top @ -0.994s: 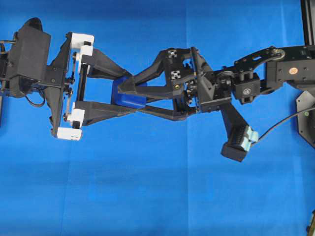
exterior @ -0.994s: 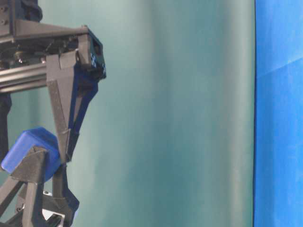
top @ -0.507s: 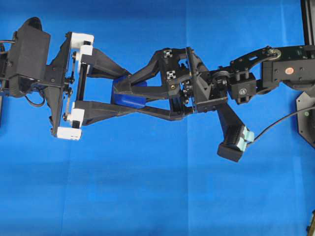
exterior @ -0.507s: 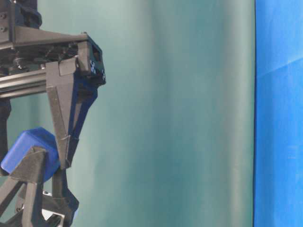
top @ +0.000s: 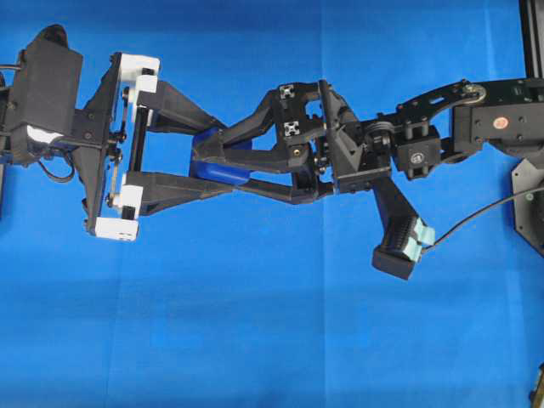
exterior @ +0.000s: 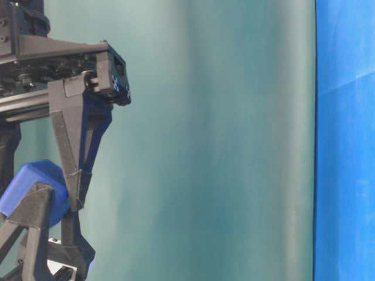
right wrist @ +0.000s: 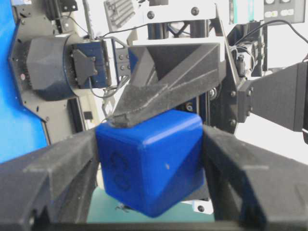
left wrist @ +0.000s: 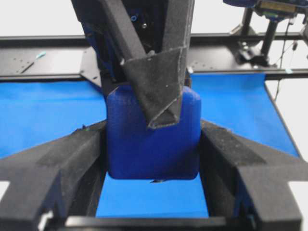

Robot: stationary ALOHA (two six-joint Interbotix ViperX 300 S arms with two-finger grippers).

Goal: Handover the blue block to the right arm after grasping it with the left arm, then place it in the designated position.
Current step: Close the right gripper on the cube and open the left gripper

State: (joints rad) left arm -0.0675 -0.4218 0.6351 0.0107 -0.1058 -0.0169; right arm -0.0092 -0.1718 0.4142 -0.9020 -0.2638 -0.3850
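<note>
Above the bright blue cloth-covered tabletop (top: pixel 255 323), the small dark-blue rounded cube (top: pixel 223 172) hangs between both arms, the left arm's white-bracketed black claw (top: pixel 228 155) clamped on two of its sides while the right arm's all-black claw (top: pixel 204 159) presses its prongs against the other two.

A bright blue cloth (top: pixel 255 323) covered the worktop beneath the end effectors; a teal backdrop (exterior: pixel 222 140) hung behind.
</note>
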